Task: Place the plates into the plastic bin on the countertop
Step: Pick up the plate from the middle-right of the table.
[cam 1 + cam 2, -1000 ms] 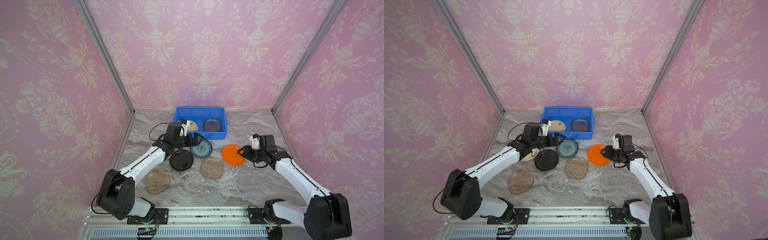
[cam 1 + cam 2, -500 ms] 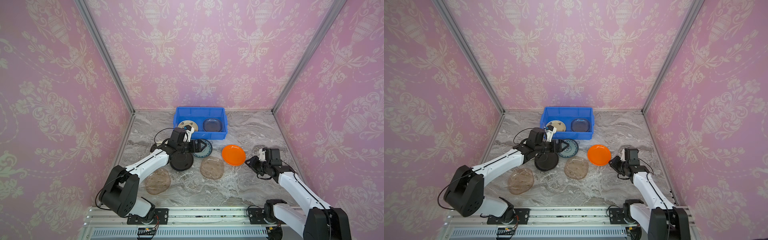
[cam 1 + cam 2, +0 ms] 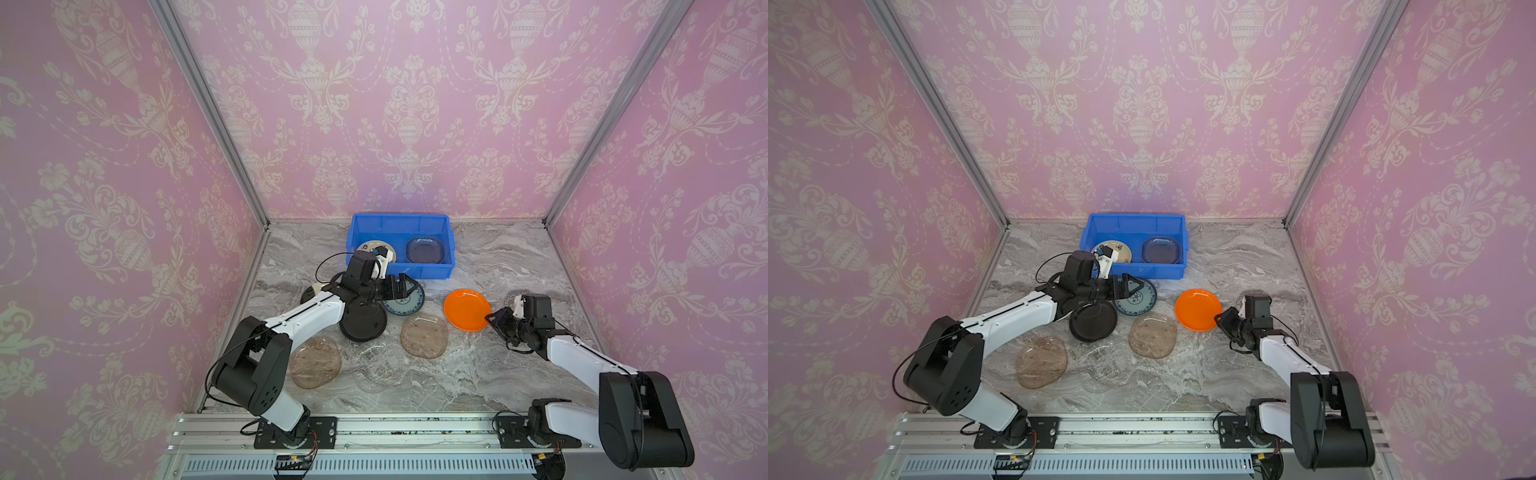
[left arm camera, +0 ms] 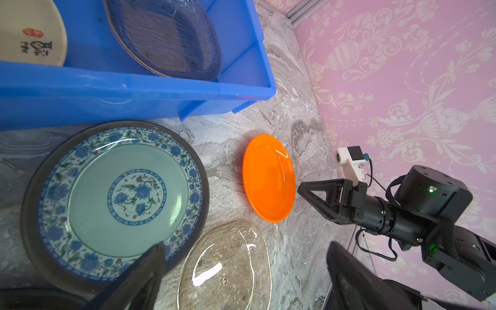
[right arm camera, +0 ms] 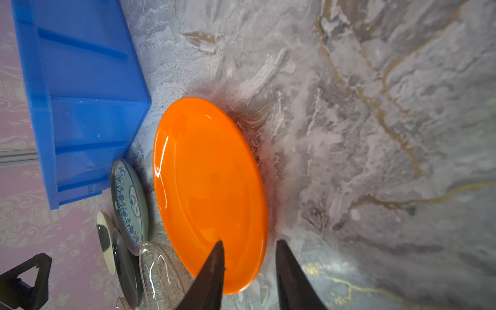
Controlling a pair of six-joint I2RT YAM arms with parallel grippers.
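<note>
We see each arm at a plate near the plastic bin point(image 3: 399, 220).
The left gripper point(image 3: 405, 287) hangs spread wide above the teal-patterned plate point(image 4: 126, 196) just before the bin; the right gripper point(image 5: 248, 241) straddles the rim of the orange plate point(image 5: 209, 182) on the countertop point(image 3: 498, 374), jaws partly parted, and we cannot tell whether it pinches.

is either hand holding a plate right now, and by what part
Nothing is held. The left hand is open over the teal plate; the right hand straddles the rim of the orange plate, not yet closed.

Pink damask wallpaper point(image 3: 395, 104), aluminium corner posts point(image 3: 208, 112)
</note>
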